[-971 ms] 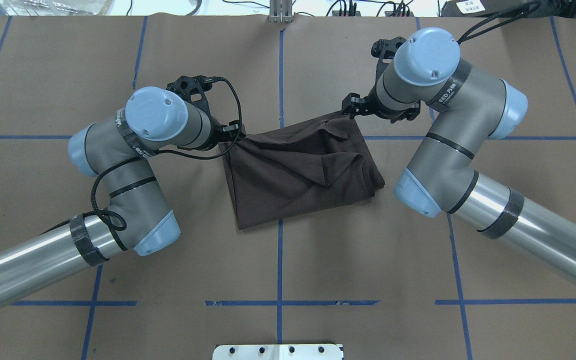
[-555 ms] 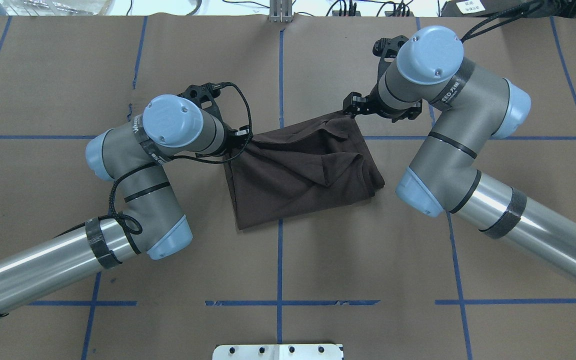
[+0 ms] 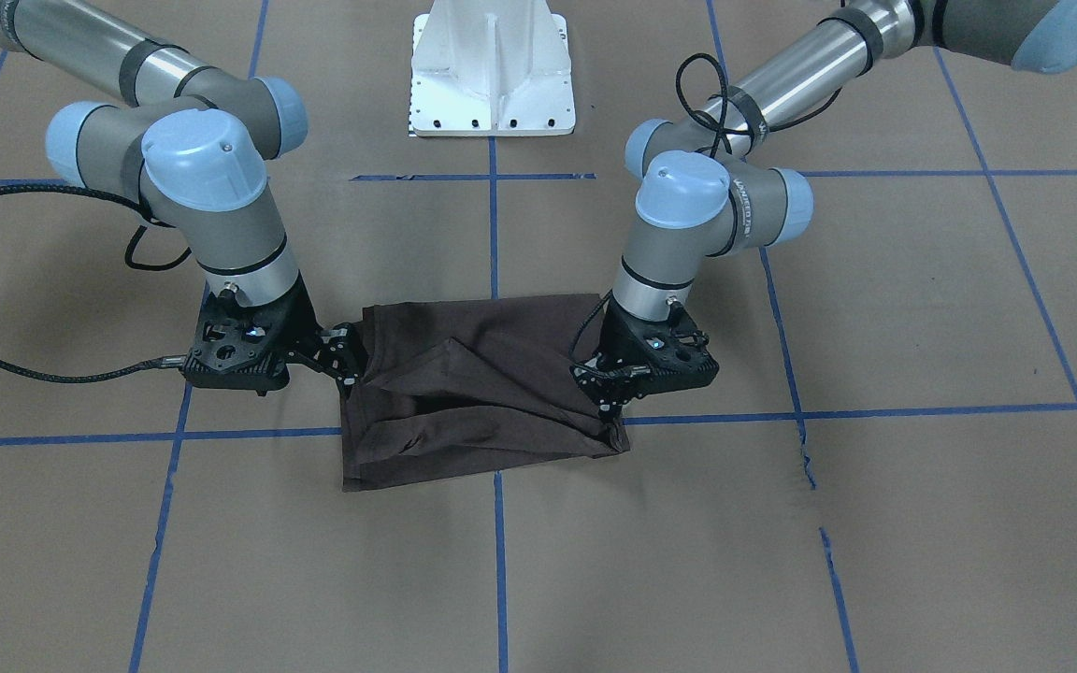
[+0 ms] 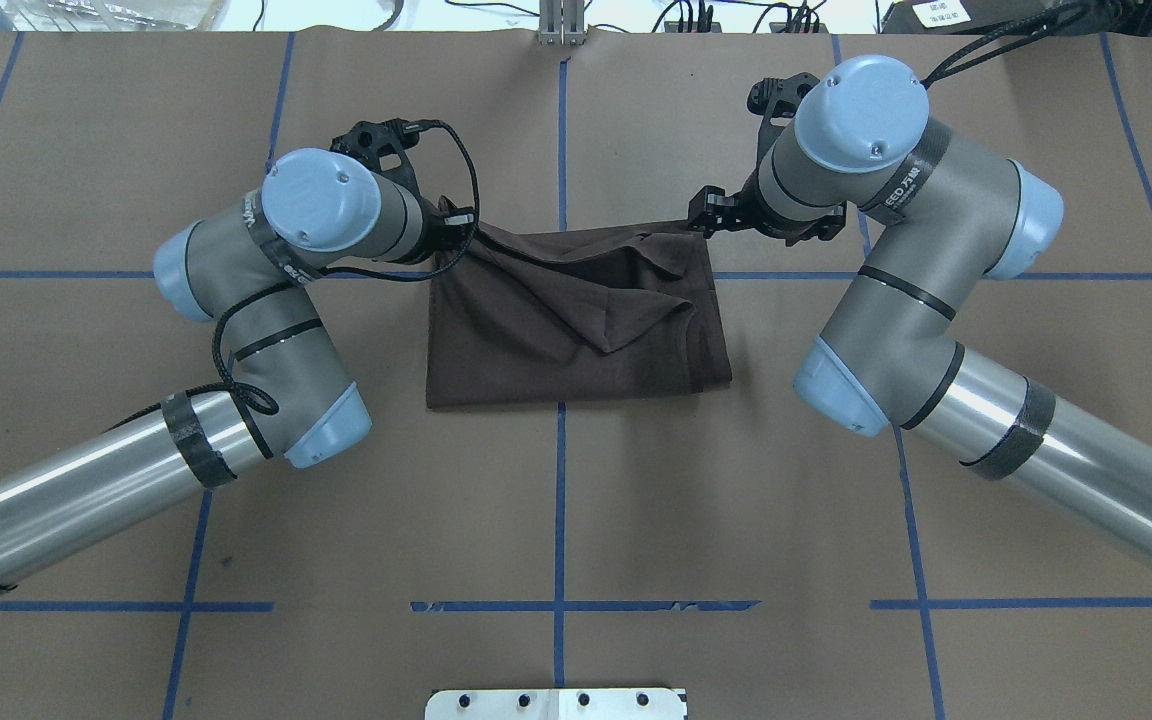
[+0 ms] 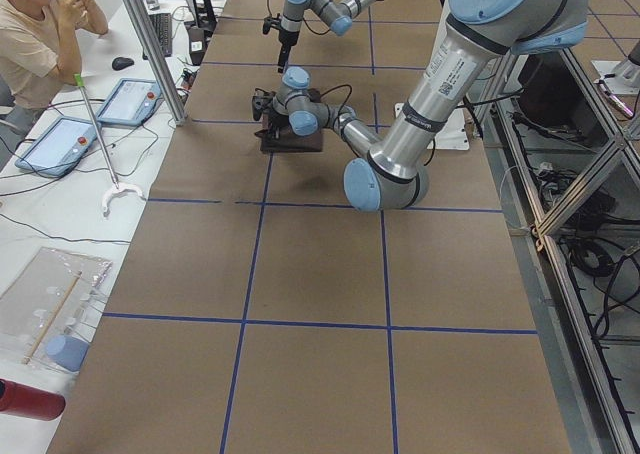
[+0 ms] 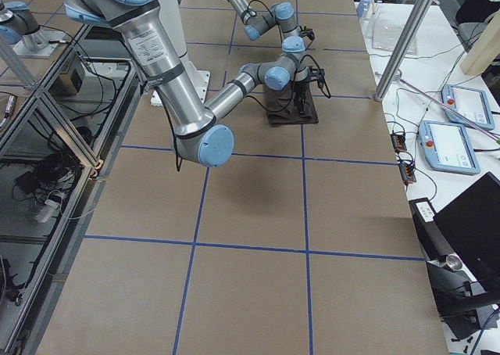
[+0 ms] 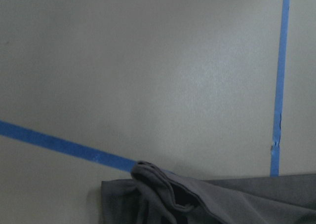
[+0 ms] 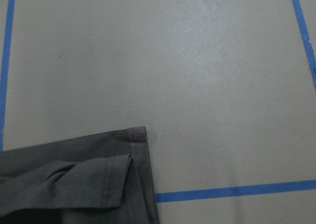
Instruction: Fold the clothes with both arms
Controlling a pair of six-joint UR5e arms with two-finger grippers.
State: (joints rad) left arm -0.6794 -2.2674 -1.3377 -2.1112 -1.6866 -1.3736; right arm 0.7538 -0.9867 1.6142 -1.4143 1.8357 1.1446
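Overhead exterior: left hand (image 4: 456, 233) grips T-shirt (image 4: 556, 345) (far corner), right hand open.

Bright, even overhead light; soft shadows on the tabletop (image 4: 736, 520); glare streaks the right arm (image 4: 1086, 465); wrist views dimmer.

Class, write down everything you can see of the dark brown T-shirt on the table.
The dark brown T-shirt, of thin soft cloth, lies folded into a rough rectangle on the brown paper-covered table, across a blue tape line. Its near edge lies flat; loose diagonal folds cross the top layer. The black left claw pinches a far corner, bunched and raised; the black right claw is open.
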